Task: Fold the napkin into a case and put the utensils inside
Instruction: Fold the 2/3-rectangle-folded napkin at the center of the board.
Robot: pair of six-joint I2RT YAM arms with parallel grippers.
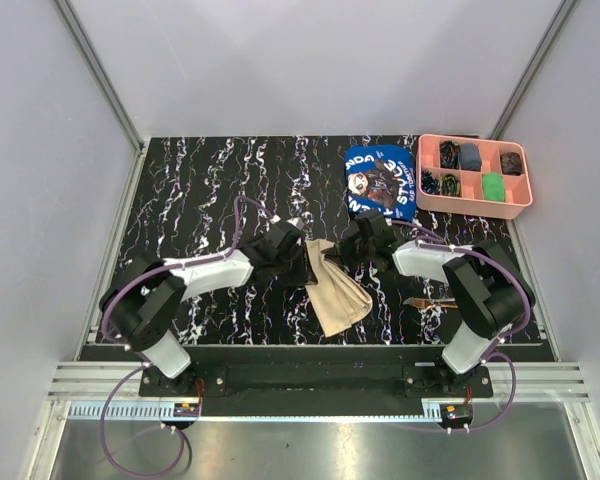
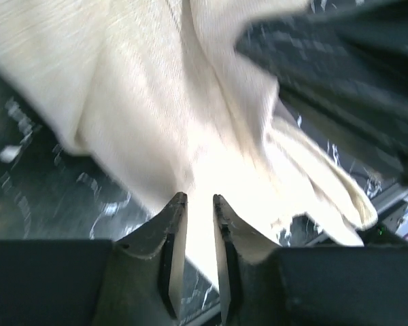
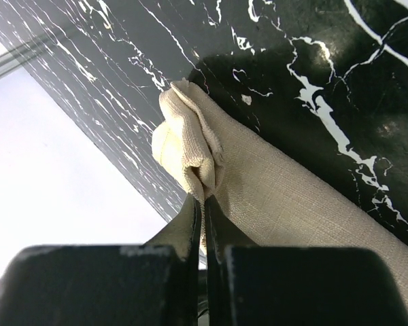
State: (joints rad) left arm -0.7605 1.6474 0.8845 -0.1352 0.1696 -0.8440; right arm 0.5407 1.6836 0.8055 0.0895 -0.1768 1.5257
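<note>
napkin (image 1: 337,288), one beige cloth, bunched, right hand (image 3: 202,200) pinching one fold, left hand (image 2: 200,198) slightly parted, released

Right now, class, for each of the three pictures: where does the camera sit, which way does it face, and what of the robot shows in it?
Top external: above and behind the bases, looking down on the table; both arms show, with the left gripper and right gripper meeting at the napkin.
Left wrist: on the left arm, facing past its slightly open gripper at the napkin's folds, close up.
Right wrist: on the right arm, looking along its gripper, shut on a bunched napkin corner.
Shared: all three views show the napkin.
</note>
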